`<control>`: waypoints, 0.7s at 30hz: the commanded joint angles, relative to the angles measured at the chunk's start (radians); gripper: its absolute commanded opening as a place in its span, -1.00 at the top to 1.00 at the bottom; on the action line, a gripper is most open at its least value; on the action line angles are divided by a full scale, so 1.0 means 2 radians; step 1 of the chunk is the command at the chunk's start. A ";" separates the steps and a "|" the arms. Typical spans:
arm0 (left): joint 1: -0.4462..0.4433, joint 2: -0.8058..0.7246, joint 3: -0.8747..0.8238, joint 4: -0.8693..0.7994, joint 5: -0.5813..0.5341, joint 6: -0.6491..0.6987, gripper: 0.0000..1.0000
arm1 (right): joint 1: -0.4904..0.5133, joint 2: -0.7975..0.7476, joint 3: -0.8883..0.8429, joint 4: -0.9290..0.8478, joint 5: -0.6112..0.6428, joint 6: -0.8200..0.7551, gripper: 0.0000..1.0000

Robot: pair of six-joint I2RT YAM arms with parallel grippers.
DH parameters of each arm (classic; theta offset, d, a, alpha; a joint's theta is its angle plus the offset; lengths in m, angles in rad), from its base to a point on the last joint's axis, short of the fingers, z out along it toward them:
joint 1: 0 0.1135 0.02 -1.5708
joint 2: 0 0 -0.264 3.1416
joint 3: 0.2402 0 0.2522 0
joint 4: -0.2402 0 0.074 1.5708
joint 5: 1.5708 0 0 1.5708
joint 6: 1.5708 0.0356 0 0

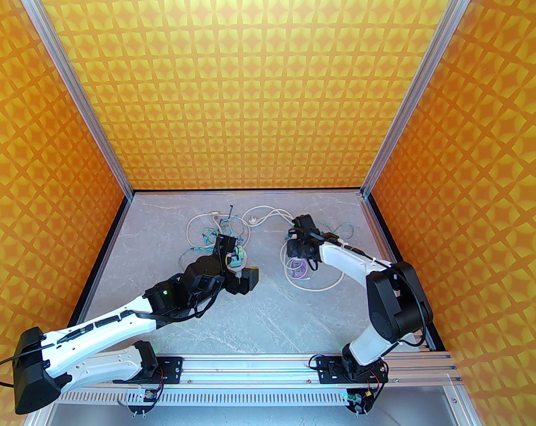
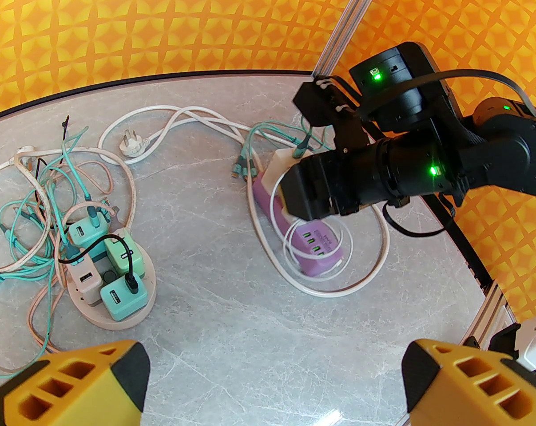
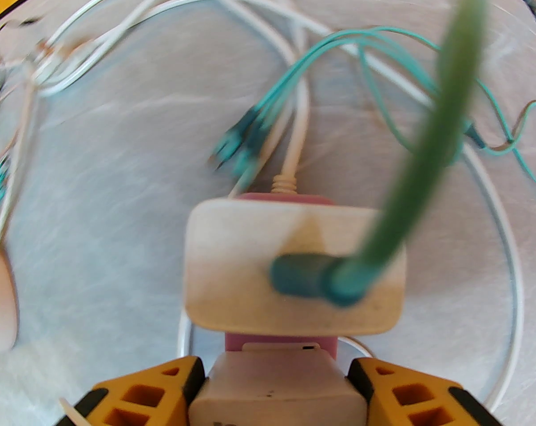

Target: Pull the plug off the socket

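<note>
A purple power strip lies on the grey table, ringed by its white cord. Two plugs stand in it: a cream adapter carrying a teal cable, and nearer my wrist a beige plug. My right gripper hangs right over the strip, its yellow fingers pressed against both sides of the beige plug. The right gripper hides the strip's middle in the left wrist view. My left gripper is open and holds nothing, hovering beside a round socket hub.
The round pinkish hub holds several green and pink chargers, with tangled teal and pink cables around it. A loose white mains plug lies at the back. Orange walls close in the back and sides.
</note>
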 commanded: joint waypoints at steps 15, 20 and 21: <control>-0.003 0.011 -0.008 -0.009 0.000 -0.002 -0.98 | 0.005 -0.042 0.013 0.005 0.040 -0.019 -0.13; -0.003 0.014 -0.013 0.002 0.000 0.000 -1.00 | 0.005 -0.043 0.013 0.008 0.038 -0.022 -0.13; -0.003 0.017 -0.014 0.005 0.000 0.000 -0.99 | 0.005 -0.039 0.012 0.010 0.035 -0.022 -0.13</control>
